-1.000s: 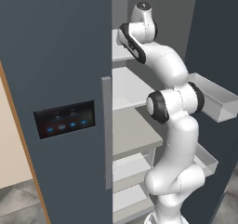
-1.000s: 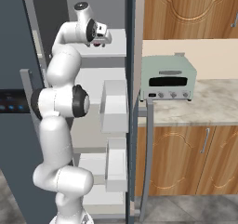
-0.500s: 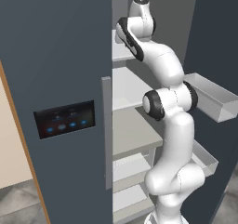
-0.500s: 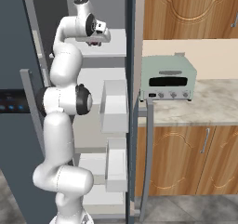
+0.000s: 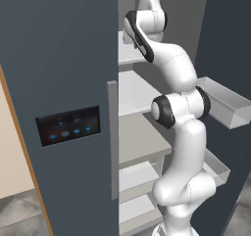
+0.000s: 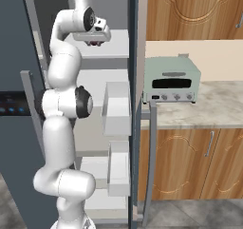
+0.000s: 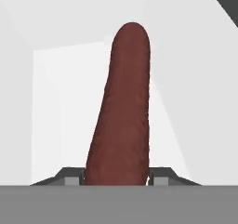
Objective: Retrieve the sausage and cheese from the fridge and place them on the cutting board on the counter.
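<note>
The dark red-brown sausage (image 7: 123, 111) stands straight up between my fingertips (image 7: 69, 177) in the hand view, against a pale shelf and wall. My gripper (image 7: 118, 179) is shut on its near end. In the right base view the gripper (image 6: 96, 42) hangs at the top shelf (image 6: 116, 38) of the open fridge (image 6: 28, 42), just above the shelf surface. The fridge's shut left door (image 5: 63, 83) has the blue-lit panel (image 5: 68, 126). The counter (image 6: 218, 104) lies to the right of the fridge. The cheese and the cutting board are out of view.
A pale green toaster oven (image 6: 173, 81) stands on the counter beside the fridge. The open right door carries white bins (image 5: 223, 103) (image 6: 116, 109) close to my arm. Wooden cabinets (image 6: 190, 9) hang above the counter, with more (image 6: 190, 161) below it.
The jaws have closed on the sausage. The hand has then risen a little at the top shelf with the sausage in it.
</note>
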Available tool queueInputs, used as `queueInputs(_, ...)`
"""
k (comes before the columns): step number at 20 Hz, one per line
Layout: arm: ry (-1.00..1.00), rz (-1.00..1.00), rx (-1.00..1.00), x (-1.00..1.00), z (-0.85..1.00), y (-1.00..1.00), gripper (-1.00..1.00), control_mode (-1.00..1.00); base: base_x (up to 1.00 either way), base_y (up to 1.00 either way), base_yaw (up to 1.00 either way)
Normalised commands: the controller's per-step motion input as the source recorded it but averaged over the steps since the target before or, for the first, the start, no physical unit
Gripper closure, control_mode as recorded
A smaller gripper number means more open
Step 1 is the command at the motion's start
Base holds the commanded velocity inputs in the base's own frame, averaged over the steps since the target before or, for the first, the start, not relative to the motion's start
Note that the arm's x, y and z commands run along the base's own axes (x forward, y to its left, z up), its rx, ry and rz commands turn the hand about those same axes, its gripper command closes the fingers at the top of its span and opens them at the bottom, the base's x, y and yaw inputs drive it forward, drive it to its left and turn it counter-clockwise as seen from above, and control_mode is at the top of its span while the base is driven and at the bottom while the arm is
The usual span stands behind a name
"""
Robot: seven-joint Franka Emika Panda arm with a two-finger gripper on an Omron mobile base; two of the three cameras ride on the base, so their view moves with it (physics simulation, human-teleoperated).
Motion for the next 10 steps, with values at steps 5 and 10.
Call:
queueInputs(5, -0.18, -0.02, -0.02, -0.84, -0.93, -0.19, 1.0, -1.0, 0.0, 0.0, 0.0)
queueInputs(10, -0.33, -0.05, -0.01, -1.0, -0.69, -0.23, 1.0, -1.0, 0.0, 0.0, 0.0)
